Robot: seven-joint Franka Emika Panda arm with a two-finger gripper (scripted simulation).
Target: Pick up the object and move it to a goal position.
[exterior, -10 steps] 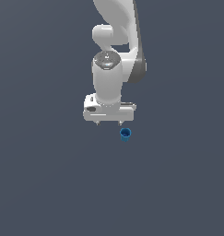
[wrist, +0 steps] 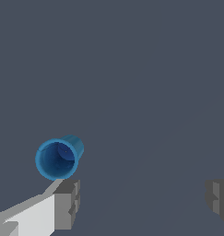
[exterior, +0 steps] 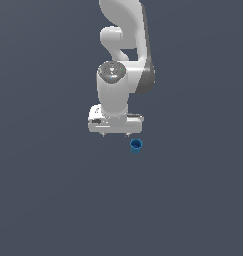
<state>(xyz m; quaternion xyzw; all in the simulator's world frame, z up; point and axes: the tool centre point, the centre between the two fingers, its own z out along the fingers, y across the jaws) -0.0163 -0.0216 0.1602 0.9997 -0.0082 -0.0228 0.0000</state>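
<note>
The blue cup point(exterior: 136, 145) sat on the dark grey surface point(exterior: 48, 200), mouth up in the exterior view, just below the white end effector point(exterior: 115, 135) and toward the exterior view's right of it. From the wrist camera the cup point(wrist: 59, 158) showed its open mouth and dark blue inside, the rim a lighter ring, and a sliver of tapered outer wall beyond that. It looked upright there, though the angle made any slight tilt hard to judge.

And the end effector was spread wide! In the wrist view one grey fingertip point(wrist: 67, 204) stood right beside the cup, close against its rim in the picture, while the other fingertip point(wrist: 218, 199) was far across at the opposite edge, with nothing but bare surface between them. The cup lay outside that gap, not between the pads. Nothing was held, nothing was clamped.

In the exterior view the two short fingertips poked down from the broad white hand, both clear of the cup. Above the hand rose the thick white wrist with its round grey cap point(exterior: 112, 71), and the arm point(exterior: 124, 20) climbed out of the picture.
</note>
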